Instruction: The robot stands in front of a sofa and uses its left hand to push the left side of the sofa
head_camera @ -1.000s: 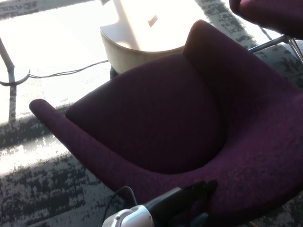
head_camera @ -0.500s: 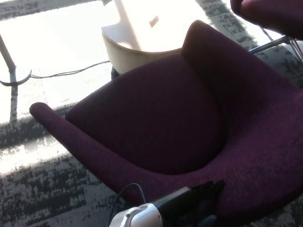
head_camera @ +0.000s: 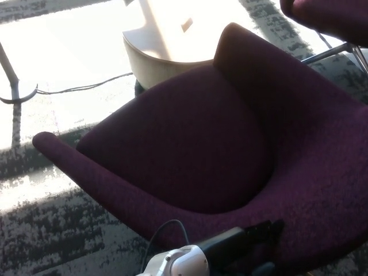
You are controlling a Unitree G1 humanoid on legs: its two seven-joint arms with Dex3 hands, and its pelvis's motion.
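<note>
Robot hand [head_camera: 256,238] against purple sofa [head_camera: 201,144] near edge.

Only 1 view is given, from the robot's head, looking steeply down and forward onto the purple sofa [head_camera: 230,144], which fills most of the picture at close range. Beyond the sofa lies sunlit patterned carpet [head_camera: 52,230].
</note>
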